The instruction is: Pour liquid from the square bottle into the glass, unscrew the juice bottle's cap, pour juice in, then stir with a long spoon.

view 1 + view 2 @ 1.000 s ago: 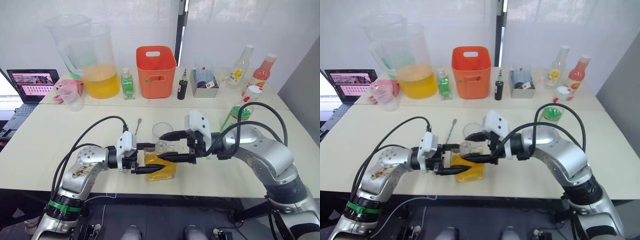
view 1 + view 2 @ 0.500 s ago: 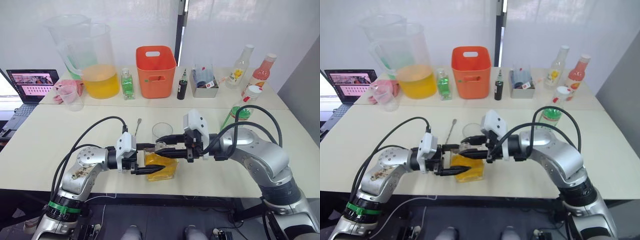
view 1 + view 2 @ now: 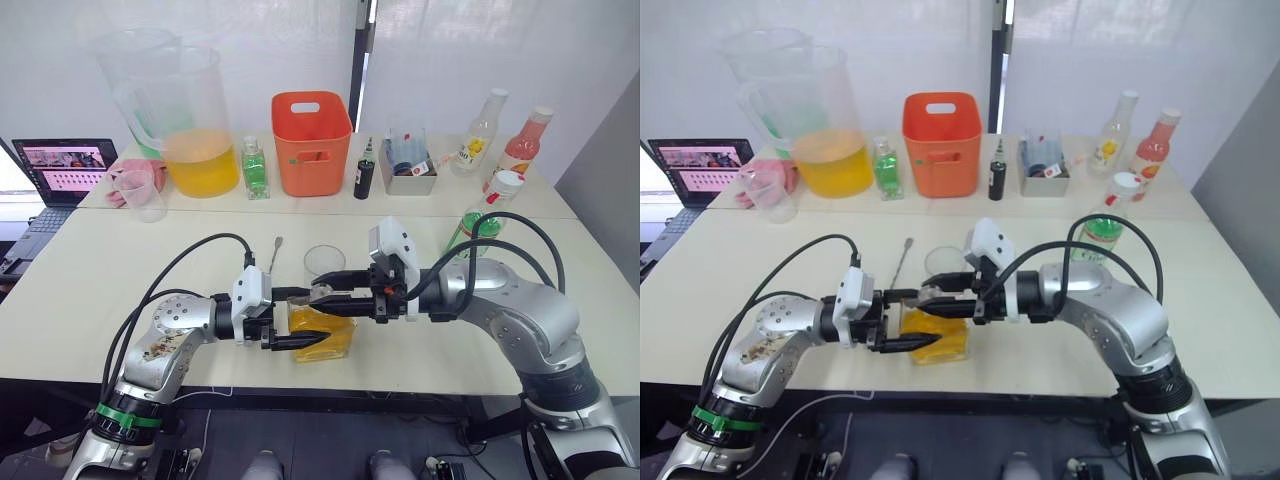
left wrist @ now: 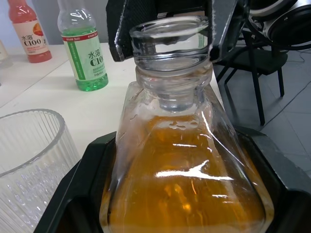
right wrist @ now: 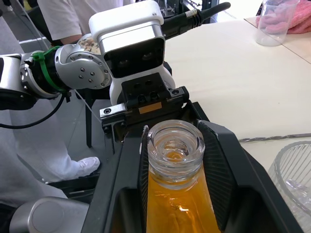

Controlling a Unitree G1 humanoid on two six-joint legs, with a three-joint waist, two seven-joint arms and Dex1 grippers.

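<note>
From where I stand the job has barely begun: the square bottle (image 3: 322,333) of amber liquid sits on the table (image 3: 90,290) clamped in the left gripper (image 3: 300,318), while the right gripper (image 3: 332,291) closes on its glass stopper (image 5: 175,143), so I judge that step one. The empty glass (image 3: 324,265) waits just behind at twelve o'clock. The juice bottle (image 3: 482,222) stands capped at two o'clock and the long spoon (image 3: 273,253) lies untouched at eleven.
</note>
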